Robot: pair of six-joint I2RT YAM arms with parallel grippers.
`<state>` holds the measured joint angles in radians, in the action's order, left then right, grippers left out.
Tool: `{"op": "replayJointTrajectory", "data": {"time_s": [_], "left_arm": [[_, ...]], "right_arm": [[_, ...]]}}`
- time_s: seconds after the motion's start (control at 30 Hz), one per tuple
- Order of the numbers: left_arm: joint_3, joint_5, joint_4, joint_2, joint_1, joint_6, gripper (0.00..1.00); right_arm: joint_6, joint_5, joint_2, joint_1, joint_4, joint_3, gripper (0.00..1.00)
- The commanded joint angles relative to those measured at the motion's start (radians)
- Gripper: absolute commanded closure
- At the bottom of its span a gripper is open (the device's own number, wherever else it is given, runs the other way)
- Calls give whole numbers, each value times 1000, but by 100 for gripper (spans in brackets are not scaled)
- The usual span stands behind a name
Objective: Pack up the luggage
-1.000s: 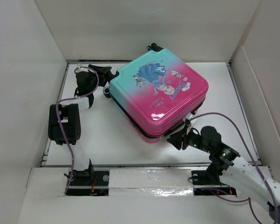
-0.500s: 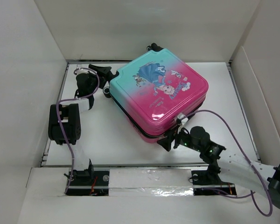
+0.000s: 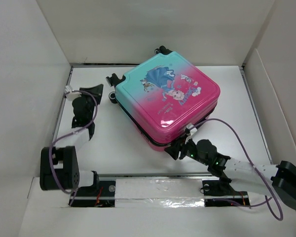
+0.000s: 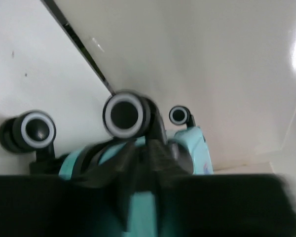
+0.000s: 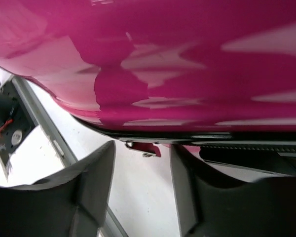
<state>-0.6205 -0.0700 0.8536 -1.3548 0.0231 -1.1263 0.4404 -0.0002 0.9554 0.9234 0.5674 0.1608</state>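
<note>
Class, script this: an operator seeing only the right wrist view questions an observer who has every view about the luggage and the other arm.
Operator: I only see the luggage up close, all pink. Is it shut?
Observer: Yes, it lies closed, printed side up.
Operator: Where is the left end effector?
Observer: The left end effector sits left of the wheels, not touching the luggage.

Your left wrist view shows the left gripper (image 4: 140, 165) as a dark blur at 6 o'clock. Your right wrist view cuts the luggage (image 5: 187, 59) off at 12 o'clock.
</note>
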Motion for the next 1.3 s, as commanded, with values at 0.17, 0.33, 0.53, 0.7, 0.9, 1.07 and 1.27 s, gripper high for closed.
{"op": "replayJointTrajectory", "data": {"time_s": [0.17,0.33,0.53,0.7,0.9,1.07,1.27], "left_arm": [[324,321,68,230,-411,230,100],[404,407,13,289,-633,307,100],[389,449,11,287,-883,427,100],[319,453,67,186,-1009,520,100],[243,391,188,36,-1066,568,100],[153,443,222,-93,-1137,562,100],[19,394,271,-227,-1158,528,100]], "right_arm": [[70,192,40,40,274,-18,69],[72,213,85,40,371,-18,83],[61,221,100,58,459,-43,100],[37,236,-29,95,245,-29,100],[3,226,-306,114,-259,41,100],[12,163,-402,123,-509,131,100],[66,279,-122,328,-396,296,100]]}}
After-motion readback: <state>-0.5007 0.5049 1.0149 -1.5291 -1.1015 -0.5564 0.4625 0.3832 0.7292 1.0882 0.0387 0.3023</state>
